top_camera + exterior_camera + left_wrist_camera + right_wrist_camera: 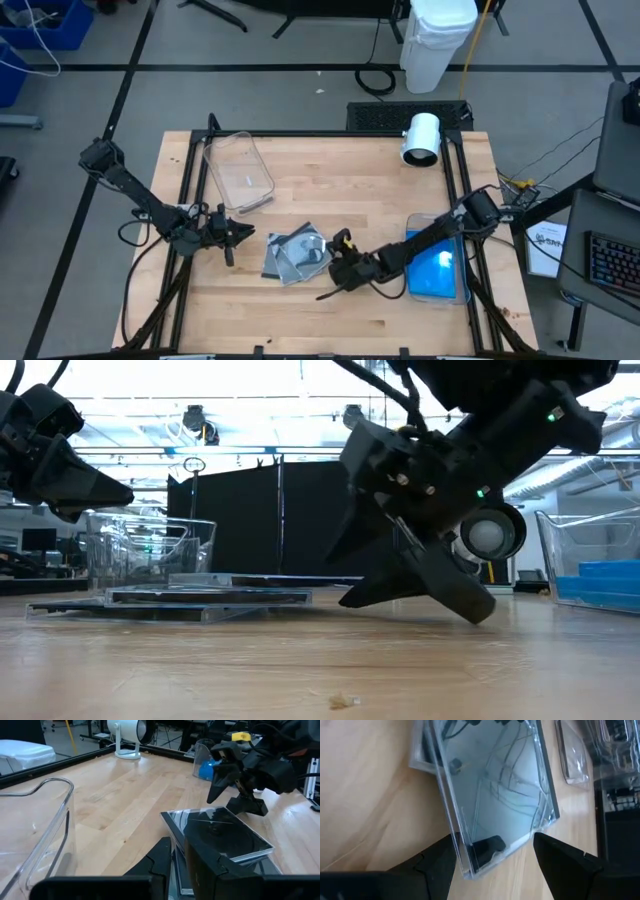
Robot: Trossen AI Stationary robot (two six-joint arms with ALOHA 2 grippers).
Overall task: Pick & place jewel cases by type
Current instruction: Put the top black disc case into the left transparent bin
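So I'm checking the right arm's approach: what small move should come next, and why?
Probably ease the right gripper forward and close. Its open fingers already straddle the corner of the top clear-fronted grey jewel case on the small pile; the blue cases sit in the clear tub beside it.

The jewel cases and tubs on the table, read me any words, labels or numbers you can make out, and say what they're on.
None can be read.
The grey jewel cases show clear fronts with only reflections.
The blue cases show no print.
The empty clear tub shows none.
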